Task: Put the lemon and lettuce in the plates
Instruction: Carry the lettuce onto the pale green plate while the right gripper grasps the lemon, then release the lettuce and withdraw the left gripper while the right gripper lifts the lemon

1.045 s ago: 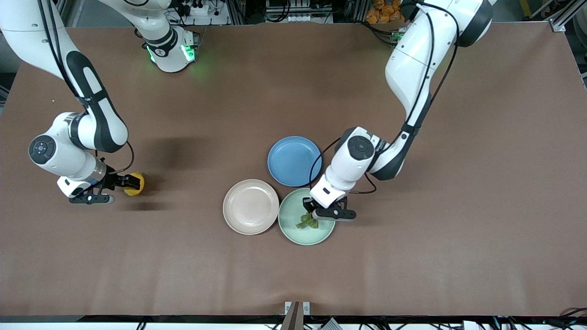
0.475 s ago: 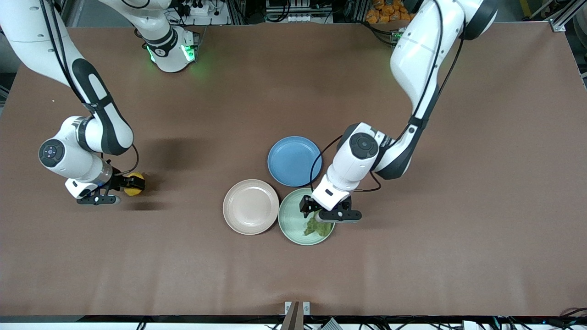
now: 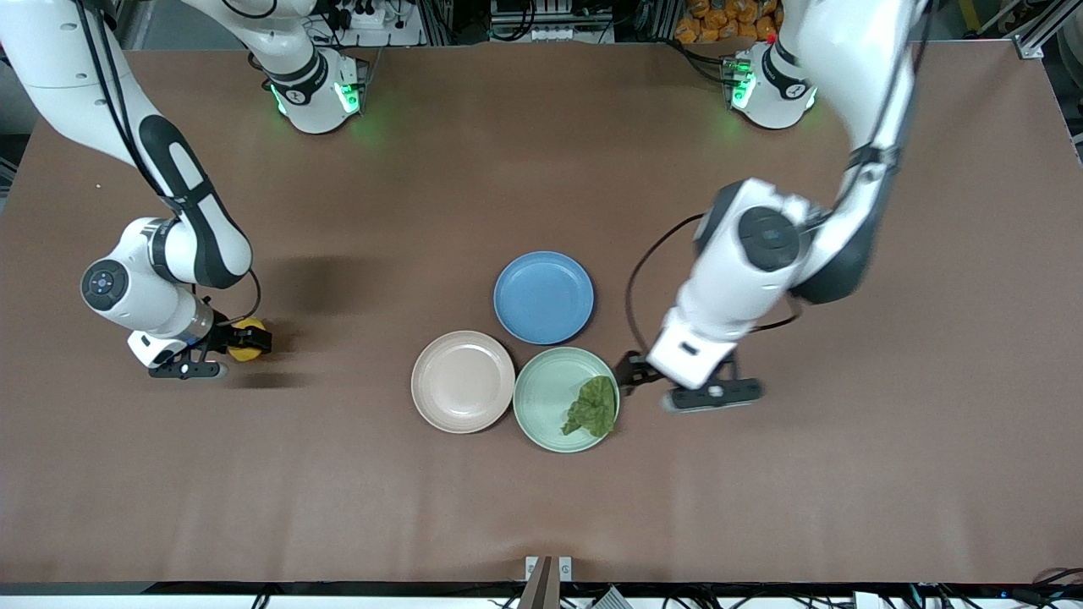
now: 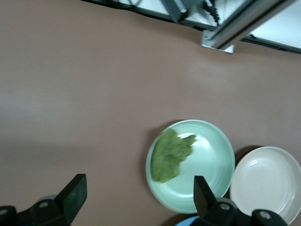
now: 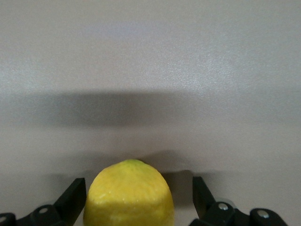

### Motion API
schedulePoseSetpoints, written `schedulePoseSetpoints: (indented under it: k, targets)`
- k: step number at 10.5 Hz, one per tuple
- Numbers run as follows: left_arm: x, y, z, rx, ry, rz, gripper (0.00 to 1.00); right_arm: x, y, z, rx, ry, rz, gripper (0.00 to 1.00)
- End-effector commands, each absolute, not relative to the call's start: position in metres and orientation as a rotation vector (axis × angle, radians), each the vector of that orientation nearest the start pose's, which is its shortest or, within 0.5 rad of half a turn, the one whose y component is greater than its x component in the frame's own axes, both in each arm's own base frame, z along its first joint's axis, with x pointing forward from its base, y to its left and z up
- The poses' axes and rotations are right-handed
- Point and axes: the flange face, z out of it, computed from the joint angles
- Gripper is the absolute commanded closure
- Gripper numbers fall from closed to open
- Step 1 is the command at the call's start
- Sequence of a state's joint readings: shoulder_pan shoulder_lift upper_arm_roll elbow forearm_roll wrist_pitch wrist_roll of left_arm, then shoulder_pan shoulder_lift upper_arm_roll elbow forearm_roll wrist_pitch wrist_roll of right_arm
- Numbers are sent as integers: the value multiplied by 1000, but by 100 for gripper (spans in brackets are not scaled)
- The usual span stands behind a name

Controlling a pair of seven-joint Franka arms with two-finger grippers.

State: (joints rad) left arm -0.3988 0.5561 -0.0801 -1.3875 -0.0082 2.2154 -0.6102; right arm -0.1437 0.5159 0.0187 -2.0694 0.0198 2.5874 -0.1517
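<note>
On round mint plate point(image 3: 546, 391), wrinkly lettuce point(image 3: 593, 408).

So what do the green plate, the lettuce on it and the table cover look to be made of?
The green plate looks like plastic or melamine: even pale colour, a bright glare spot, faint concentric rings. The lettuce could be real or a soft imitation: wrinkled, ragged-edged, dull dark green. The table cover looks like brown matte fabric or paper sheet, with slight ripples.
</note>
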Motion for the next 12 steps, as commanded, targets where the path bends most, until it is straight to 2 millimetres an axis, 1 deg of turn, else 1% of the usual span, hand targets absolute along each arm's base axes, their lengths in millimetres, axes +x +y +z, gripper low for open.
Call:
schedulePoseSetpoints:
  k: [1, 2, 4, 5, 6, 7, 8, 9, 10, 11, 12]
  targets:
    - [647, -280, 447, -3239, -224, -142, 0, 583, -74, 174, -3118, -23, -29, 0]
    - [642, -264, 462, -3222, -199, -93, 0, 583, -75, 171, -3118, -20, -30, 0]
    - [631, -237, 480, -3173, -36, -6, 0, 583, -75, 169, -3119, -20, -37, 0]
    - [636, -199, 489, -3154, -48, -2, 0, 583, -75, 168, -3119, -20, -34, 0]
    - [635, -175, 500, -3155, 5, -3, 0, 583, -74, 168, -3118, -22, -34, 7]
    - [630, -155, 513, -3146, 42, 37, 0, 582, -73, 168, -3118, -22, -30, 18]
    - [622, -139, 526, -3138, 57, 62, 0, 583, -72, 169, -3118, -20, -32, 27]
    - [614, -133, 530, -3133, 120, 66, 0, 583, -71, 169, -3117, -22, -30, 35]
    - [608, -126, 535, -3131, 122, 58, 0, 584, -70, 170, -3117, -26, -25, 38]
    - [600, -115, 547, -3132, 96, 36, 0, 584, -69, 170, -3116, -25, -25, 39]
    - [590, -111, 562, -3132, 89, 5, 0, 586, -67, 172, -3115, -8, -25, 43]
